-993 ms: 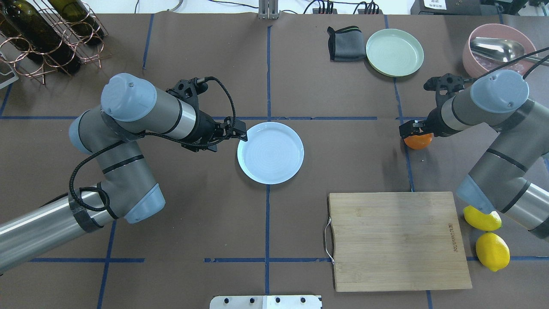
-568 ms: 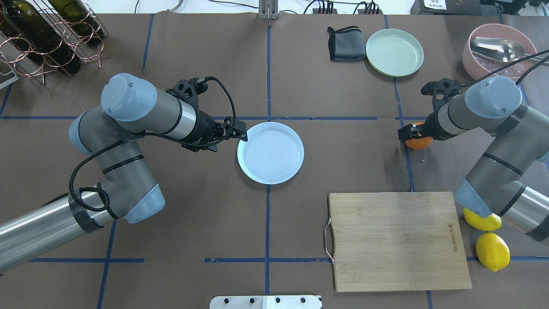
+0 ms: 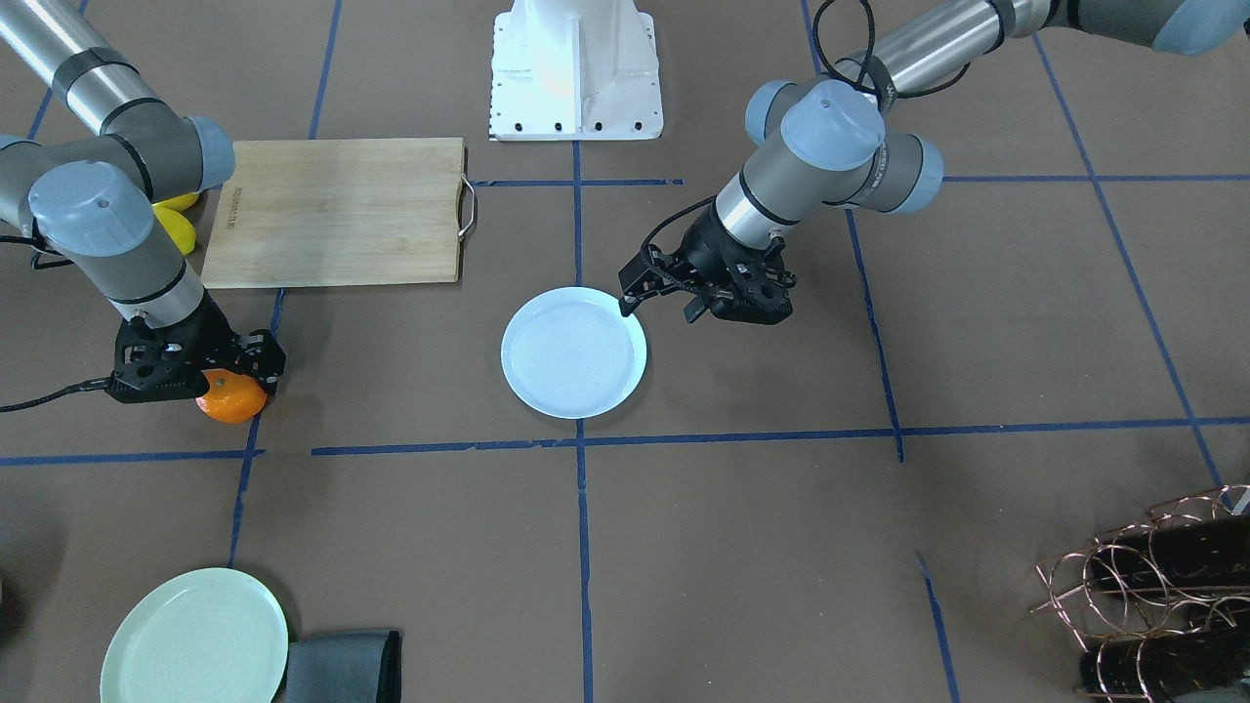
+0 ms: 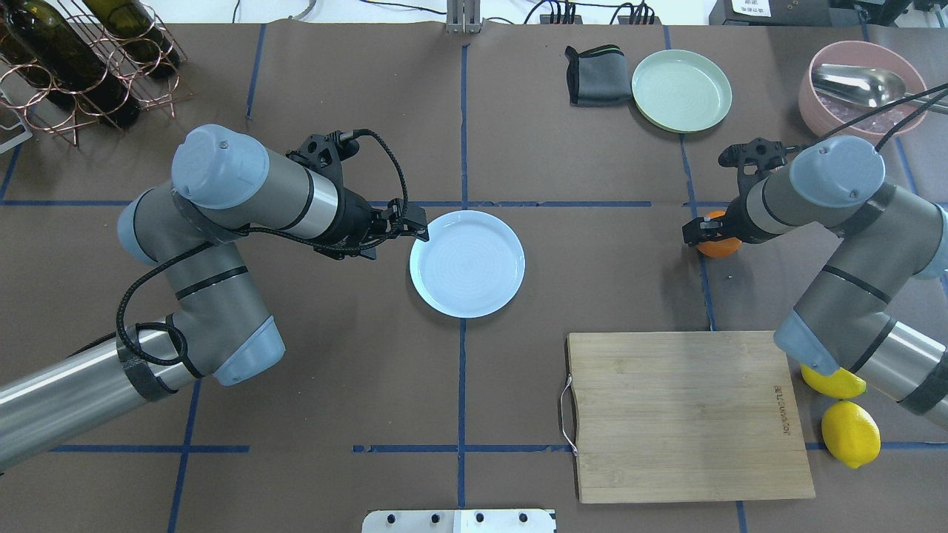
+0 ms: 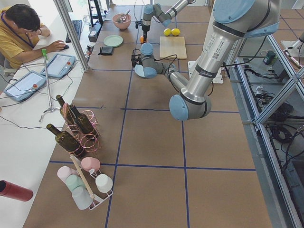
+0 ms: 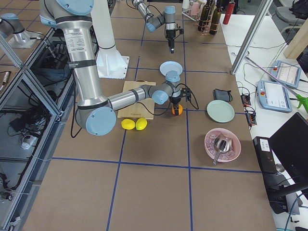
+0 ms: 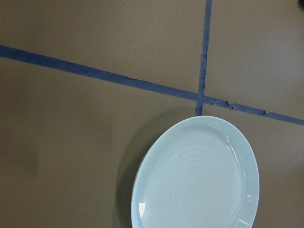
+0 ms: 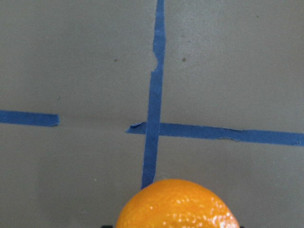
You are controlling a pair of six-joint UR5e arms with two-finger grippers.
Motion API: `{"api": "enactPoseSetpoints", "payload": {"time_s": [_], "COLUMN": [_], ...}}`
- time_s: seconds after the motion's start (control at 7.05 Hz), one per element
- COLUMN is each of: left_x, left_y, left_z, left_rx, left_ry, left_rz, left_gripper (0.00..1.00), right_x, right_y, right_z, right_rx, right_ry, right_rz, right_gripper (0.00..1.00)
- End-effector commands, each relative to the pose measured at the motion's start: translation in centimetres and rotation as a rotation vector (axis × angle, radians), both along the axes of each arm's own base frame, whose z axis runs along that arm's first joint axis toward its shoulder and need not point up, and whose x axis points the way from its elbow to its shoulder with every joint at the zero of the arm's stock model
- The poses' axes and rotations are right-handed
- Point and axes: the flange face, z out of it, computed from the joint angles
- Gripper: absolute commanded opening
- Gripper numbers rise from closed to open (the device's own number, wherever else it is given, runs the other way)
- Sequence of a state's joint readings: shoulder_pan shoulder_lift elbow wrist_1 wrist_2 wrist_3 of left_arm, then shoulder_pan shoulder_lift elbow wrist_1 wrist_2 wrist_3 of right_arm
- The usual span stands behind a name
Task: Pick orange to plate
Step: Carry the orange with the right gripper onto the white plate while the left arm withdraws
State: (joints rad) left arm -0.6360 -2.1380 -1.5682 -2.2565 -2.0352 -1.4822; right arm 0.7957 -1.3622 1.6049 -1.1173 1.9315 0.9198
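The orange (image 4: 720,243) lies on the brown table at the right, on a blue tape line, also seen as the orange (image 3: 231,400) and the orange (image 8: 176,205) at the bottom edge of the right wrist view. My right gripper (image 4: 709,234) points down onto it, open, its fingers on either side of the fruit. The pale bluish plate (image 4: 467,263) sits at the table's middle, with nothing on it. My left gripper (image 4: 398,238) hangs open at the plate's left rim, one finger over the edge. The left wrist view shows the plate (image 7: 199,180) and bare table.
A wooden cutting board (image 4: 685,414) lies near the robot, right of centre. Two lemons (image 4: 850,433) sit beside it under the right arm. A pale green plate (image 4: 681,90), a grey cloth (image 4: 596,75) and a pink bowl (image 4: 863,85) holding a ladle stand far right. A bottle rack (image 4: 81,63) stands far left.
My right arm has settled lower over the orange, covering more of it. The left arm and the plate have stayed put.
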Motion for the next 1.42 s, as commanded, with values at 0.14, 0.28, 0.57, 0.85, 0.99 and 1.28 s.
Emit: {"api": "enactPoseSetpoints", "payload": {"time_s": [0.14, 0.28, 0.57, 0.85, 0.99, 1.28], "left_x": [-6.9, -11.2, -16.2, -21.1, -22.6, -22.6], "left_y": [0.0, 0.9, 2.5, 2.7, 2.5, 2.5], "left_z": [-2.9, -1.6, 5.2, 11.9, 13.4, 13.8], "left_rx": [0.062, 0.079, 0.178, 0.268, 0.296, 0.295], "left_ry": [0.074, 0.076, -0.036, -0.171, -0.206, -0.214], "left_rz": [-0.06, -0.091, -0.079, -0.072, -0.07, -0.069], "left_gripper": [0.99, 0.99, 0.99, 0.99, 0.99, 0.99], "right_x": [-0.5, -1.7, -9.8, -18.9, -22.7, -26.0], "right_y": [-0.6, -1.2, 2.0, 5.6, 6.6, 6.3], "right_z": [-6.0, -9.5, -17.8, -24.9, -27.5, -27.6], "right_rx": [0.042, 0.012, -0.076, -0.101, -0.144, -0.117], "right_ry": [-0.075, -0.139, -0.273, -0.262, -0.259, -0.218], "right_rz": [0.022, 0.08, 0.135, 0.183, 0.202, 0.237], "right_gripper": [0.0, 0.0, 0.0, 0.0, 0.0, 0.0]}}
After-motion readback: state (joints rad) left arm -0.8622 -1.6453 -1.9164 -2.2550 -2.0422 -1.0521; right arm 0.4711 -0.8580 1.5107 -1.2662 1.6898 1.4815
